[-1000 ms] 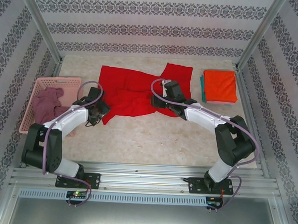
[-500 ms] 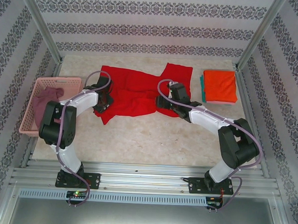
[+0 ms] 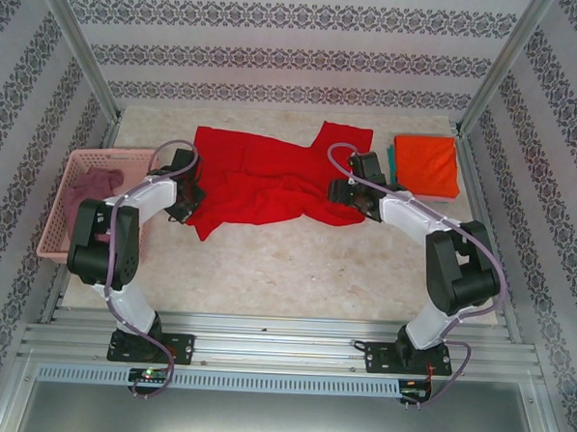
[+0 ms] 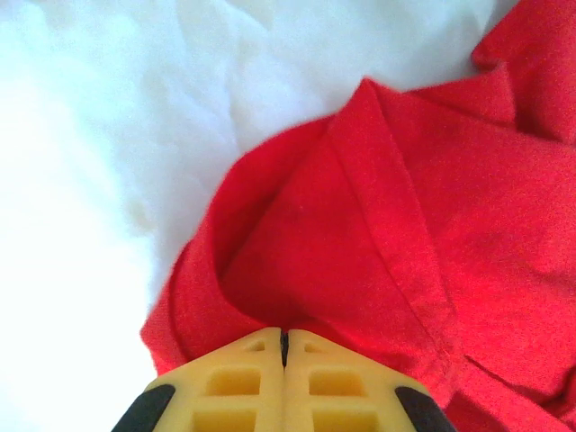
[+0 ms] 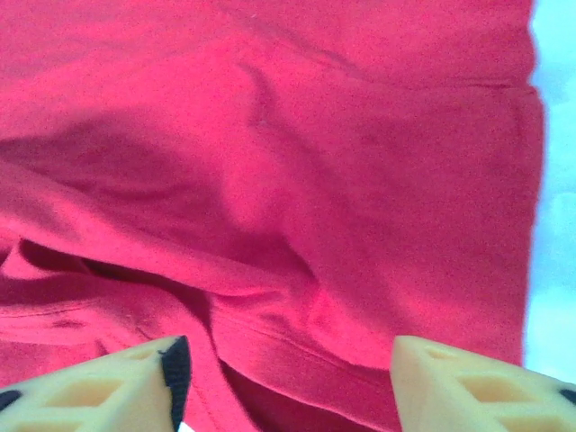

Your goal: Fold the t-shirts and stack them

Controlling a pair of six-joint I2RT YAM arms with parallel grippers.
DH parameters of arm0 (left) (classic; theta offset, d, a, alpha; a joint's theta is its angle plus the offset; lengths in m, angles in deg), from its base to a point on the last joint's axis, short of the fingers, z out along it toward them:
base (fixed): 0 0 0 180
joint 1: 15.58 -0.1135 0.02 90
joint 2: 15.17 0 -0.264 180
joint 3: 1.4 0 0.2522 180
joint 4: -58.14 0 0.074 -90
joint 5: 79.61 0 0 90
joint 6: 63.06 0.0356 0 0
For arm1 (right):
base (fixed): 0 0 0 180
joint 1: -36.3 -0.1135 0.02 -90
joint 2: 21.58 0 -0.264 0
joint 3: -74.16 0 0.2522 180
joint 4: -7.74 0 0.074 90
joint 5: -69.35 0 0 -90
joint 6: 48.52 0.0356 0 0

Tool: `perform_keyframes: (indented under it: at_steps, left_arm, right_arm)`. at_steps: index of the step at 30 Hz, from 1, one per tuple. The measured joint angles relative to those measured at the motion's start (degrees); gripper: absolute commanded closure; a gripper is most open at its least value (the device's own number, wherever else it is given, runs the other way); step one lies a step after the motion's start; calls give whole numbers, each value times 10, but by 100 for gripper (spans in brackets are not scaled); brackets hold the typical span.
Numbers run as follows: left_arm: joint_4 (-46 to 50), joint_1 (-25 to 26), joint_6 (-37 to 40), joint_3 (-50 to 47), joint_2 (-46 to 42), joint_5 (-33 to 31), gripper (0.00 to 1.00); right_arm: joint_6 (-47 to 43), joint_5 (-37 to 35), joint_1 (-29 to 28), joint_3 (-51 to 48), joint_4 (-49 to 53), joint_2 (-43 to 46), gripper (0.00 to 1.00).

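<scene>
A bright red t-shirt [image 3: 261, 181] lies spread and wrinkled across the back middle of the table. My left gripper [image 3: 189, 201] is at the shirt's left edge. In the left wrist view its yellow fingers [image 4: 243, 382] are pressed together, with a bunched fold of the red t-shirt [image 4: 360, 243] pinched at the left gripper [image 4: 284, 336]. My right gripper [image 3: 342, 194] rests over the shirt's right part. In the right wrist view the right gripper [image 5: 288, 360] stands open astride a raised fold of the red t-shirt [image 5: 342, 180]. A folded orange t-shirt [image 3: 427, 165] lies on a teal t-shirt [image 3: 391, 171] at the back right.
A pink lattice basket [image 3: 56, 225] stands at the table's left edge with a dusty mauve t-shirt [image 3: 89, 188] crumpled inside. Metal frame posts [image 3: 80, 45] rise at the back corners. Bare marble tabletop [image 3: 286, 269] stretches in front of the red shirt.
My left gripper has swung up to the shirt's left edge and closed on it. The right gripper has moved right across the shirt and narrowed a little. The shirt lies about as it did.
</scene>
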Motion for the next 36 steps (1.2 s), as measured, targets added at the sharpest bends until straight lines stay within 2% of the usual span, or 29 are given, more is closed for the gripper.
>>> perform_keyframes:
  at_steps: [7,9,12,13,16,17,21,27,30,31,32,33,34,36]
  left_arm:
    - [0,-19,10,-15,-45,2,100]
    - [0,-23,11,-16,-46,4,98]
    - [-1,-23,12,-19,-46,9,82]
    - [-1,-23,13,-20,-46,12,78]
    - [-3,-23,11,-25,-45,23,73]
    - [-3,-23,11,-26,-45,26,72]
    - [-4,-23,13,-29,-45,28,68]
    - [-8,-23,13,-38,-46,38,63]
    - [-13,-22,12,-45,-46,42,60]
    - [-14,-22,12,-46,-46,43,58]
    - [-14,-22,12,-47,-46,43,57]
    - [-15,-22,12,-49,-46,45,56]
    - [-15,-22,12,-49,-46,46,55]
    - [-17,-22,12,-52,-47,47,55]
  right_arm:
    - [-34,40,-56,40,5,-41,46]
    - [-35,48,-68,63,4,-63,50]
    - [-31,59,-76,96,1,-103,62]
    - [-28,63,-75,105,2,-117,69]
    - [-24,71,-73,114,5,-135,98]
    - [-21,72,-73,113,9,-134,100]
    - [-15,74,-73,62,-11,-87,100]
    - [-17,72,-85,-44,-30,48,100]
    - [-21,72,-89,-52,-32,63,100]
    - [-24,70,-91,-50,-31,59,86]
    - [-24,68,-90,-43,-26,52,65]
    - [-28,65,-90,-34,-22,43,50]
    - [-31,63,-88,-19,-19,29,46]
    - [-37,60,-86,16,-16,-7,47]
